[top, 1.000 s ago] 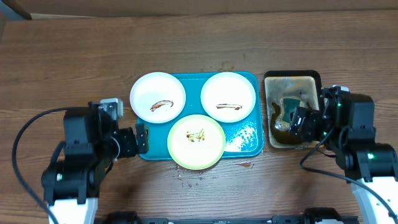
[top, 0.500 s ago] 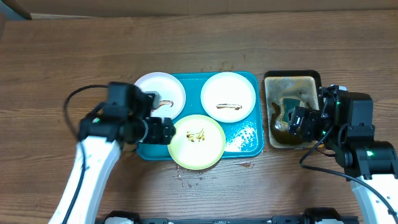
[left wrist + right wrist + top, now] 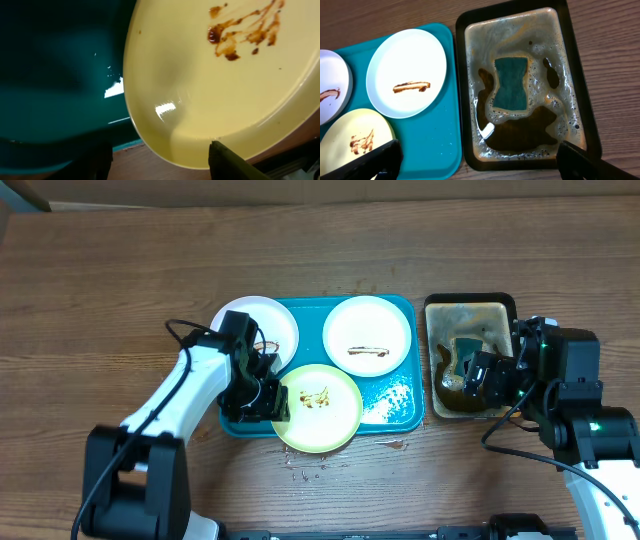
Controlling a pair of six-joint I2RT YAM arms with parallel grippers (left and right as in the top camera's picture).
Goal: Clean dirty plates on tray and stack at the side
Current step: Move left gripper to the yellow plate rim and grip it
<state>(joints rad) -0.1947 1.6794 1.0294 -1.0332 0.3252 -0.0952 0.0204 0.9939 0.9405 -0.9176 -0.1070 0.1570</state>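
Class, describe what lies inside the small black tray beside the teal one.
Inside the black tray, a teal sponge lies in foamy brown liquid. The tray's floor beneath the sponge and the darker pools cannot be seen.

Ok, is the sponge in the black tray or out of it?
In. The right wrist view shows the teal sponge lying flat in brown foamy liquid inside the black tray.
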